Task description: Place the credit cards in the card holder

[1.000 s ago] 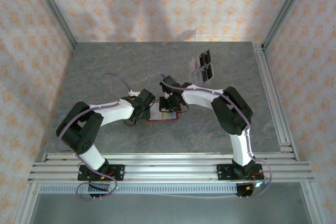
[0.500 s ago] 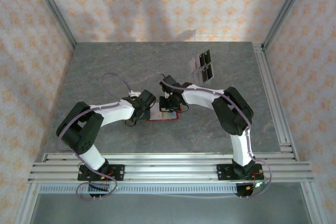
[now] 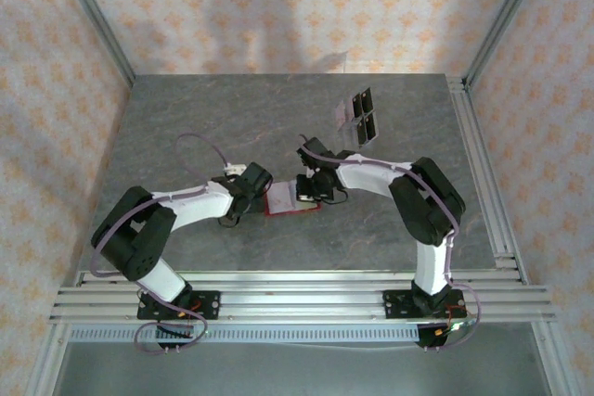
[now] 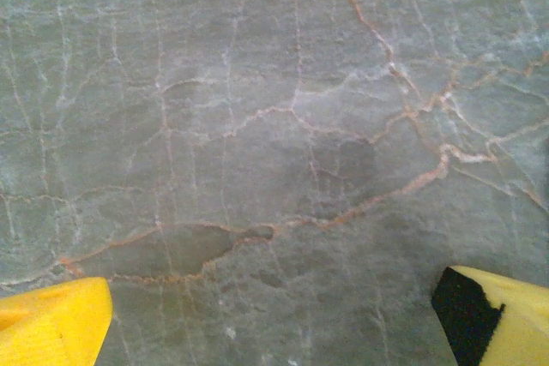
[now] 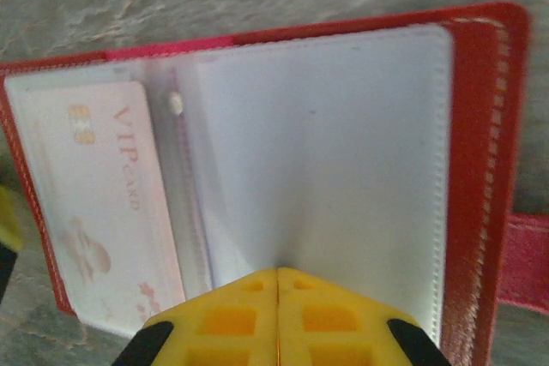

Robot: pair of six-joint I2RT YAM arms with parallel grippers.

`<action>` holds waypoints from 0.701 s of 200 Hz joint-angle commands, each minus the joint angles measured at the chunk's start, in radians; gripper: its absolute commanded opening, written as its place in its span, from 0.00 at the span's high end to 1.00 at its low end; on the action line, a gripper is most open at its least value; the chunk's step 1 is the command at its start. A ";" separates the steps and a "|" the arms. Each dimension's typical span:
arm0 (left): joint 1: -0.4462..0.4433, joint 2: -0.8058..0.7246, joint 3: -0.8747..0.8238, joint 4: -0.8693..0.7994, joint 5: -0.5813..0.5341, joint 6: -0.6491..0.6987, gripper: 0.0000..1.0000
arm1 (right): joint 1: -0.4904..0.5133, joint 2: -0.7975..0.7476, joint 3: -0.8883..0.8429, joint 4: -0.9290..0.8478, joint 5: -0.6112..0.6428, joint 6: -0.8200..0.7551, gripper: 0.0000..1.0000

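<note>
Card holder (image 3: 281,199) lies open flat at frame centre on the table (image 3: 204,118), between the two grippers. Right gripper (image 3: 304,192) is at its right edge. In the wrist view its jaws are pressed together over the lower edge of the pale lining (pinching a sleeve or not, can't tell). One credit card (image 5: 103,203) sits in the left pocket. Left gripper (image 3: 243,199) is just left of the holder, jaws spread wide, empty.

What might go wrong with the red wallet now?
The right jaws are shut at the clear page of the card holder; if they snag it, moving away may drag the holder. The left jaws stand open over bare table, so nothing pins the holder; it might slide or flop shut.
</note>
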 commanded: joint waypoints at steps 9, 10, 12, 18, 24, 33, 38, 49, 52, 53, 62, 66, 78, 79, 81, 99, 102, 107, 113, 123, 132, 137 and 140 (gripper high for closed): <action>-0.029 -0.050 -0.018 -0.022 0.056 -0.012 0.00 | -0.032 -0.052 -0.022 -0.067 0.070 -0.045 0.93; -0.029 -0.052 -0.017 -0.023 0.056 -0.012 0.00 | -0.032 -0.053 -0.022 -0.069 0.071 -0.046 0.93; -0.029 -0.054 -0.016 -0.024 0.054 -0.012 0.00 | -0.034 -0.054 -0.020 -0.073 0.072 -0.047 0.93; -0.029 -0.061 -0.012 -0.029 0.049 -0.010 0.00 | -0.036 -0.060 -0.014 -0.080 0.069 -0.055 0.93; -0.029 -0.065 -0.009 -0.033 0.045 -0.009 0.00 | -0.037 -0.065 -0.008 -0.083 0.065 -0.058 0.93; -0.029 -0.065 0.002 -0.039 0.041 -0.006 0.00 | -0.037 -0.072 0.006 -0.089 0.057 -0.063 0.93; -0.029 -0.061 0.010 -0.042 0.040 -0.003 0.00 | -0.036 -0.075 0.014 -0.092 0.049 -0.063 0.93; -0.029 -0.051 0.024 -0.048 0.040 -0.001 0.00 | -0.036 -0.082 0.033 -0.095 0.035 -0.062 0.93; -0.029 -0.049 0.028 -0.049 0.041 -0.001 0.00 | -0.035 -0.084 0.037 -0.095 0.034 -0.061 0.93; -0.029 -0.048 0.029 -0.049 0.040 -0.001 0.00 | -0.035 -0.083 0.038 -0.095 0.033 -0.060 0.93; -0.029 -0.040 0.036 -0.047 0.042 0.000 0.00 | -0.034 -0.087 0.051 -0.093 0.025 -0.060 0.94; -0.029 -0.037 0.039 -0.046 0.044 -0.001 0.00 | -0.034 -0.085 0.056 -0.093 0.020 -0.059 0.94; -0.029 -0.026 0.044 -0.045 0.043 -0.001 0.00 | -0.033 -0.077 0.073 -0.092 0.008 -0.062 0.94; -0.029 -0.025 0.045 -0.046 0.043 -0.002 0.00 | -0.033 -0.076 0.074 -0.092 0.006 -0.062 0.94; -0.030 -0.024 0.045 -0.045 0.043 -0.002 0.00 | -0.031 -0.074 0.078 -0.090 0.004 -0.062 0.94; -0.029 -0.008 0.048 -0.042 0.043 -0.006 0.00 | -0.022 -0.040 0.110 -0.094 -0.009 -0.065 0.94; -0.029 -0.006 0.047 -0.042 0.043 -0.007 0.00 | -0.019 -0.033 0.115 -0.096 -0.011 -0.064 0.94; -0.029 -0.003 0.047 -0.042 0.043 -0.009 0.00 | -0.016 -0.021 0.125 -0.098 -0.014 -0.066 0.95; -0.029 -0.001 0.045 -0.041 0.043 -0.010 0.00 | -0.012 -0.008 0.136 -0.100 -0.017 -0.068 0.95; -0.029 0.003 0.043 -0.037 0.039 -0.012 0.00 | -0.007 0.009 0.152 -0.101 -0.015 -0.071 0.95; -0.029 0.006 0.042 -0.037 0.039 -0.012 0.00 | -0.005 0.026 0.164 -0.102 -0.016 -0.072 0.96; -0.029 0.008 0.043 -0.037 0.039 -0.012 0.00 | -0.005 0.034 0.171 -0.103 -0.015 -0.073 0.96; -0.029 0.011 0.043 -0.039 0.038 -0.013 0.00 | -0.005 0.038 0.173 -0.104 -0.015 -0.073 0.96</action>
